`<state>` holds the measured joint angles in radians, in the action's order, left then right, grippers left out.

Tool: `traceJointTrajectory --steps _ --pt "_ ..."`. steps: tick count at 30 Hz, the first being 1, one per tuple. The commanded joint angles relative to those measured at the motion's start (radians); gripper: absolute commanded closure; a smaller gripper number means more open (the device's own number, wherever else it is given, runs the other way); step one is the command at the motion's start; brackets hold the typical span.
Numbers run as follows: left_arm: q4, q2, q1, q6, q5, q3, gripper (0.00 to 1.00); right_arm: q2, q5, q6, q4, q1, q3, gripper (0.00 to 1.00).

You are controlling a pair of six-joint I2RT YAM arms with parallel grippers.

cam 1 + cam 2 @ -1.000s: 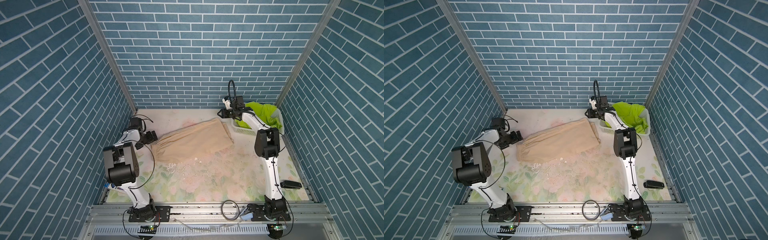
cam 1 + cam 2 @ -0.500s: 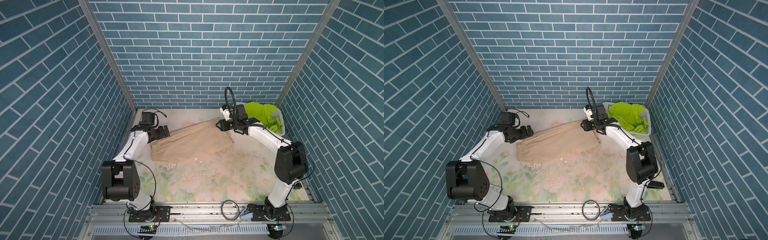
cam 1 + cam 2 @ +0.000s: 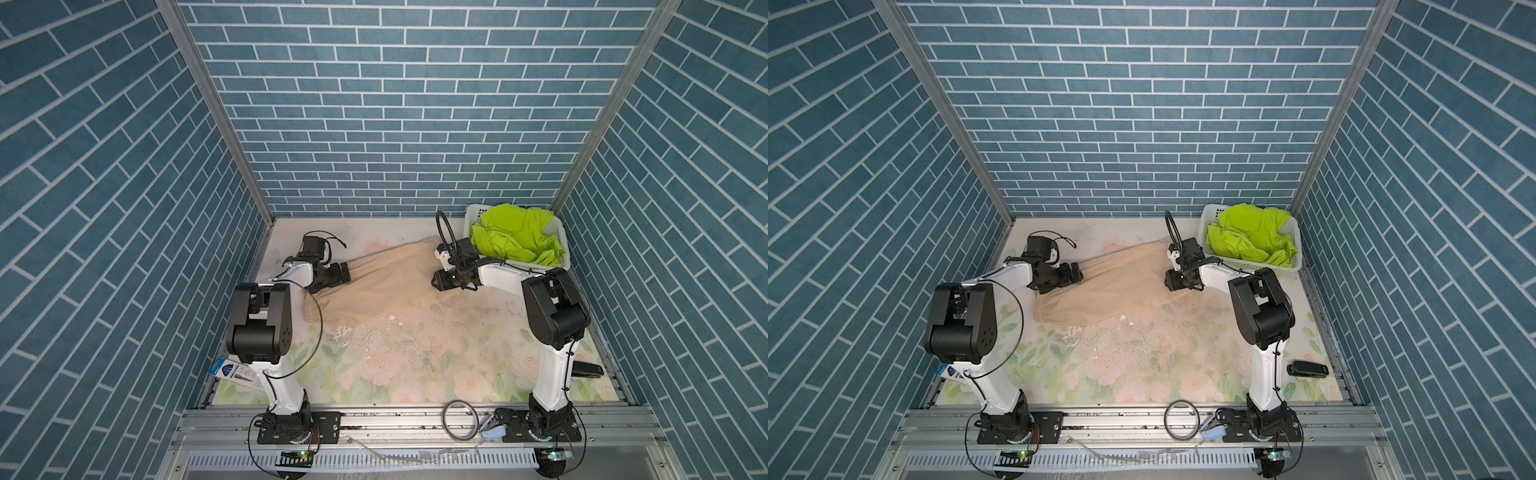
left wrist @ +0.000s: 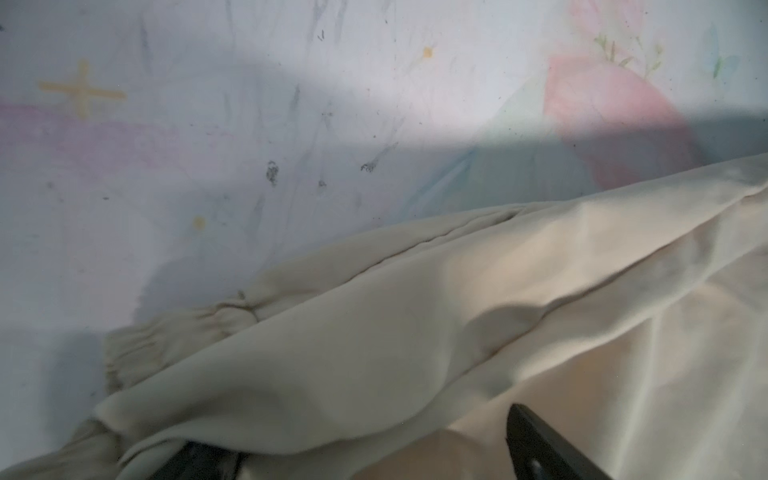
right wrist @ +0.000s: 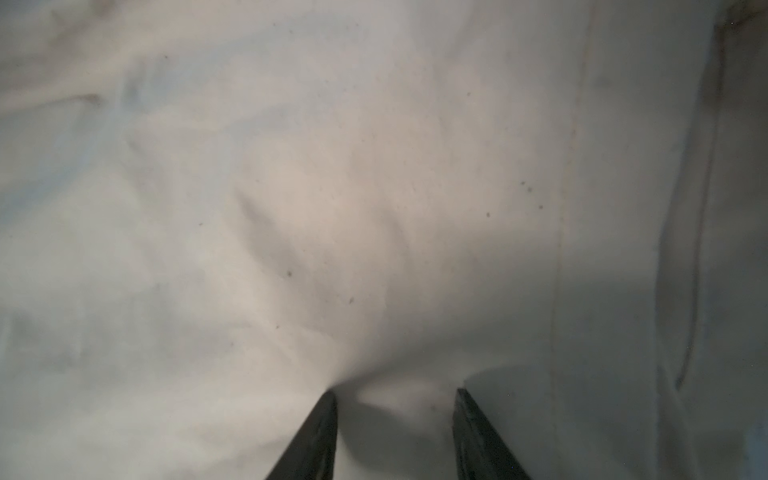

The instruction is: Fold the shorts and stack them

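Nearby (front rail): a cable loop [image 3: 444,420] lies between the two arm bases.
Mat [image 3: 415,365]: floral print, scuffed and flecked; a black device [image 3: 1307,368] rests at its right edge.
Beige shorts [image 3: 386,286]: spread flat on the far half of the mat, lying diagonally. Plain tan cloth with soft creases. The gathered elastic waistband [image 3: 1054,311] forms the near-left end, and the leg end points far-right toward the basket.
Left gripper [image 3: 343,274]: at the far-left edge of the beige shorts, beside the waistband. Jaws spread wide. In the wrist view, cloth drapes over one of the fingers [image 4: 540,444], and the other is in plain view.
Right gripper [image 3: 436,284]: on the far-right end of the beige shorts. Jaws partly apart. The fingers [image 5: 316,436] press on the cloth, which puckers between the tips.
Basket [image 3: 471,214]: white, perforated, in the far-right corner.
Lime shorts [image 3: 515,237]: neon green, crumpled, heaped inside the basket and rising above its rim.
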<state>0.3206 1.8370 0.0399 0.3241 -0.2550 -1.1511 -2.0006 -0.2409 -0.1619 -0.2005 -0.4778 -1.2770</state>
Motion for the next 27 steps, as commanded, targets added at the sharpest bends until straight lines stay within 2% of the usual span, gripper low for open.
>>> traceJointTrajectory --steps 1,7,11,16,19,23,27 --pt "-0.022 0.048 0.020 -0.014 -0.035 0.004 0.00 0.026 0.023 -0.040 -0.005 0.001 0.065 0.53" --pt "0.009 0.044 0.085 -0.028 -0.022 0.028 0.00 0.118 0.026 -0.098 -0.017 0.001 0.216 0.53" --pt "0.055 0.012 0.132 -0.017 -0.010 0.064 0.00 0.237 0.026 -0.164 -0.062 0.004 0.354 0.53" --pt "0.047 -0.053 0.211 0.050 -0.075 0.132 0.00 0.419 0.093 -0.222 -0.189 0.042 0.491 0.53" --pt "0.112 -0.099 0.268 0.049 -0.018 0.103 0.00 0.508 0.122 -0.208 -0.241 0.079 0.504 0.53" --pt "0.302 -0.214 0.227 0.038 0.174 -0.006 0.00 0.577 0.123 -0.123 -0.281 0.065 0.423 0.52" --pt "0.490 -0.364 0.110 -0.001 0.243 -0.108 0.00 0.567 0.138 0.002 -0.313 -0.075 0.273 0.51"
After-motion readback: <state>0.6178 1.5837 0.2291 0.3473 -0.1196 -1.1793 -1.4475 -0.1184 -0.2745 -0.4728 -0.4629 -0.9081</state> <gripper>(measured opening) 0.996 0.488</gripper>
